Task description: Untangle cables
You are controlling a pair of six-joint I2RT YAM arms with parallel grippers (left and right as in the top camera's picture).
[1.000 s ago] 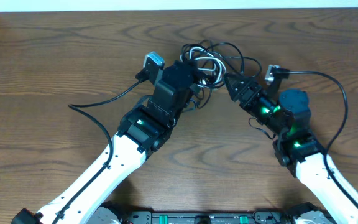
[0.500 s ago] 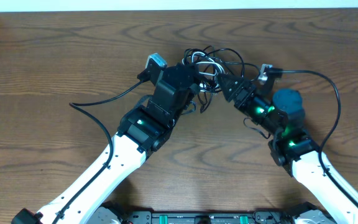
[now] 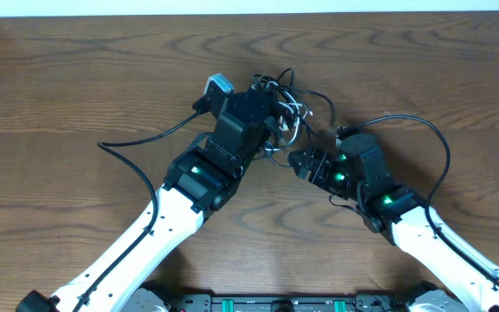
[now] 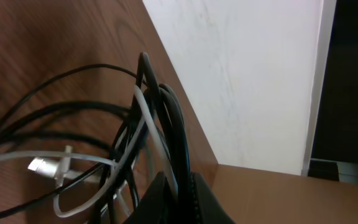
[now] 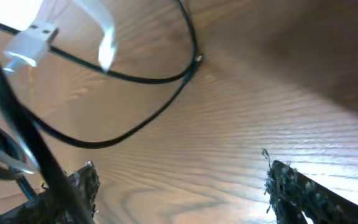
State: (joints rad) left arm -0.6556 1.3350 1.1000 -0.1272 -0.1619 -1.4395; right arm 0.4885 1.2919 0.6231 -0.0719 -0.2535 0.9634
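Cables (image 3: 294,94) bunch upper centre, clamped in left gripper (image 4: 178,188); right gripper (image 3: 299,161), spread, sits just below, seemingly empty.

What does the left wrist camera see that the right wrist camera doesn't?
Only the left wrist view shows the white wall and the left end effector shut on a bunch of the cables. Only the right wrist view shows the right end effector, wide open above the wood. Both show black and white cables over the brown table.
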